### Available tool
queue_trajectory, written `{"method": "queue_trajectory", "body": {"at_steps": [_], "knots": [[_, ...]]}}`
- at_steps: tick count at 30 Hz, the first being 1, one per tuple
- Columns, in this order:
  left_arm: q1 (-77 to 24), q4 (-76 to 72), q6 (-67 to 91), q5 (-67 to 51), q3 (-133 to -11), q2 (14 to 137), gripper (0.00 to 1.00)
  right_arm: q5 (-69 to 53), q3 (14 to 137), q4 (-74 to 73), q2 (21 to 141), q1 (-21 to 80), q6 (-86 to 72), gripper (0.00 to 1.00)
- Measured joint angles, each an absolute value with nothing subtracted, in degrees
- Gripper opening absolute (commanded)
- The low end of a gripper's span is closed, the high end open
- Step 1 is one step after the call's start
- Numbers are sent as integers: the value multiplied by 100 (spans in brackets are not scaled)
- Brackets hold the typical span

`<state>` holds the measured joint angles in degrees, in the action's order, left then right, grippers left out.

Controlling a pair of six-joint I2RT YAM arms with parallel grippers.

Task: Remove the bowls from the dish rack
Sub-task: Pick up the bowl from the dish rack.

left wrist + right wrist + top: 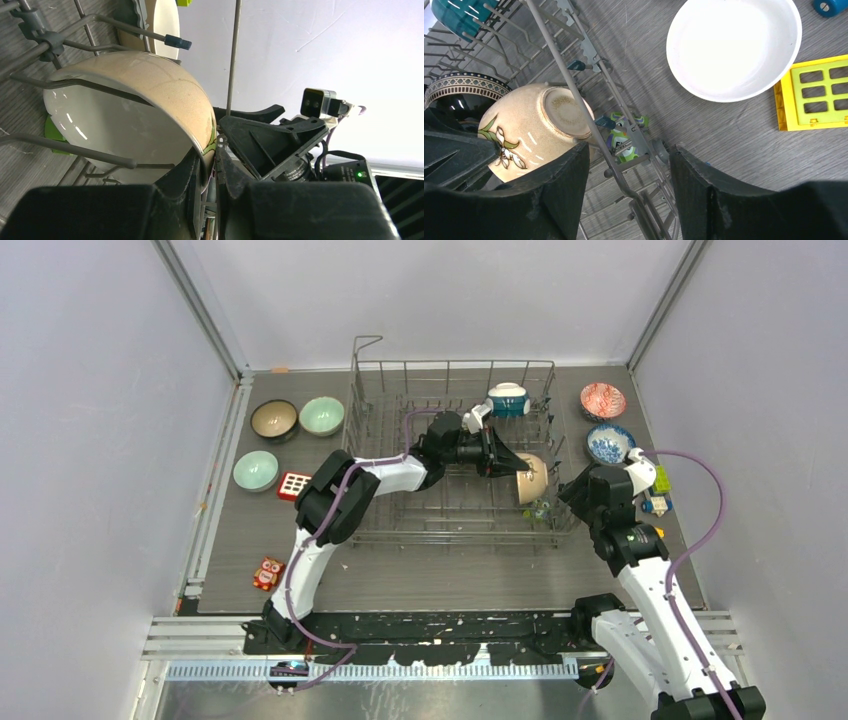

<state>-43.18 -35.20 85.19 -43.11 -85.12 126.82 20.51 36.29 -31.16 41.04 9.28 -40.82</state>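
The left gripper (212,156) pinches the rim of the tan bowl (150,90), a grip that lets the bowl lift clear of the tines. The bowl sits tilted at the right end of the dish rack (455,365). The right gripper (629,155) stands wide, straddling the rack's side wire, probably to receive the bowl.

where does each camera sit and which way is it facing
top external: above and behind the bases, looking down on the dish rack; left arm and right arm show.
left wrist: on the left arm, looking along its left end effector, shut on the rim of the cream bowl.
right wrist: on the right arm, looking down through its open right end effector at the rack's edge.
shared: all three see that bowl.
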Motion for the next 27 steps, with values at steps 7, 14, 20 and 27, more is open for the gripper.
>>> {"method": "queue_trajectory", "body": {"at_steps": [7,14,20,27], "knots": [[-4217,-4016,8877,-4519,-8471,12833,0,1979,3566,-3026,4189,928,-4084,42],[-4143,-4348,9142,-4678,-8449,12912,0,1881,3566,-2947,4202,932,-4064,36],[-4086,-4482,9264,-4805,-8449,12934,0,1828,3566,-2904,4200,943,-4034,34],[-4018,-4816,9428,-5006,-8412,12964,0,1750,3566,-2869,4202,976,-4016,35]]}}
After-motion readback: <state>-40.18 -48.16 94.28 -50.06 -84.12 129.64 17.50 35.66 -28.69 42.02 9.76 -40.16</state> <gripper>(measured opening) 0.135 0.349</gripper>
